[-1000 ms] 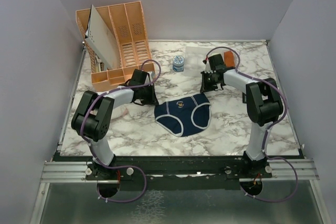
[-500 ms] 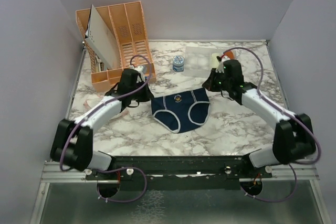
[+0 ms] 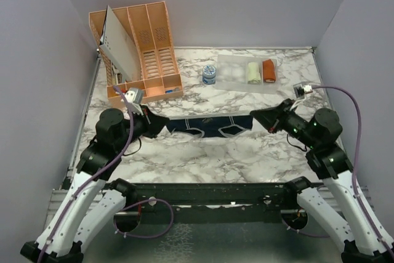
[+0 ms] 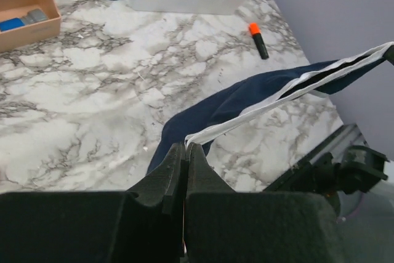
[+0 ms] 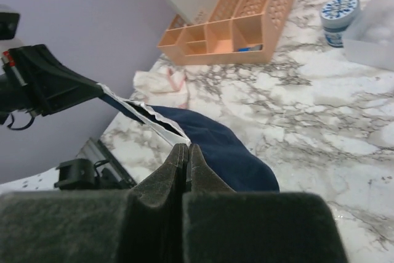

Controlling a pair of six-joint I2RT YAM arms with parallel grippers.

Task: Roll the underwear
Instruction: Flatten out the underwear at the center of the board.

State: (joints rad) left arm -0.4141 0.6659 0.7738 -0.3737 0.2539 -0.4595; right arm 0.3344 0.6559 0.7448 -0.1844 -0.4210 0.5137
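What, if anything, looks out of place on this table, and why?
A marker with an orange cap lies loose on the table, away from the organiser. The whitish-pink briefs sit crumpled in front of the organiser, unrolled.

Marble-patterned table [image 3: 203, 152] is carrying all items except the navy briefs, which both grippers are holding up. Peach perforated file organiser [image 3: 154, 41] is standing at the far left; a pale panel [image 3: 120, 44] is leaning across its slots, and a small blue item [image 3: 172, 90] is lying in a low front compartment. Blue-and-white round jar [image 3: 210, 75] is sitting just right of the organiser. Clear tray [image 3: 233, 72] is lying at the far right, holding a cream cloth roll [image 3: 253, 72] and a rust-orange cloth roll [image 3: 269, 70] side by side. Orange-capped marker [image 4: 258, 40] is lying on the marble nearer than the tray.
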